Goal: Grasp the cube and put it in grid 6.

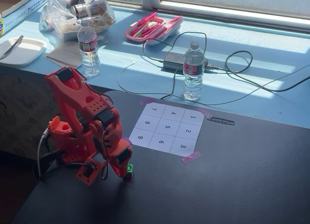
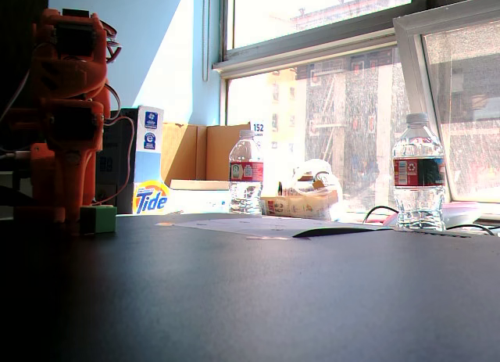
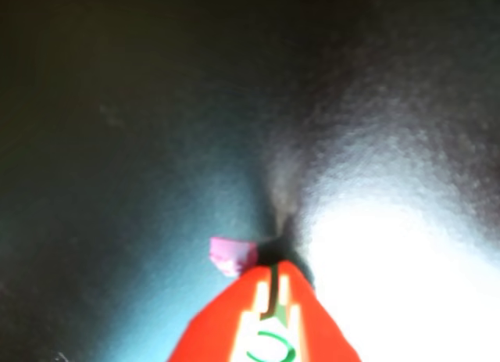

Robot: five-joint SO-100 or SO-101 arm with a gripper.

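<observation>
Tool is down at the dark bench, front-left in a fixed view, jaws closed on the cube; wrist view shows green w/ a ringed mark pinched btwn the orange fingers, a pink tape scrap just beside the tips. Low fixed view has the cube at bench level beside the arm. Grid 6 sits well apart to the right, bottom-middle cell of the numbered sheet, nothing on it.
</observation>
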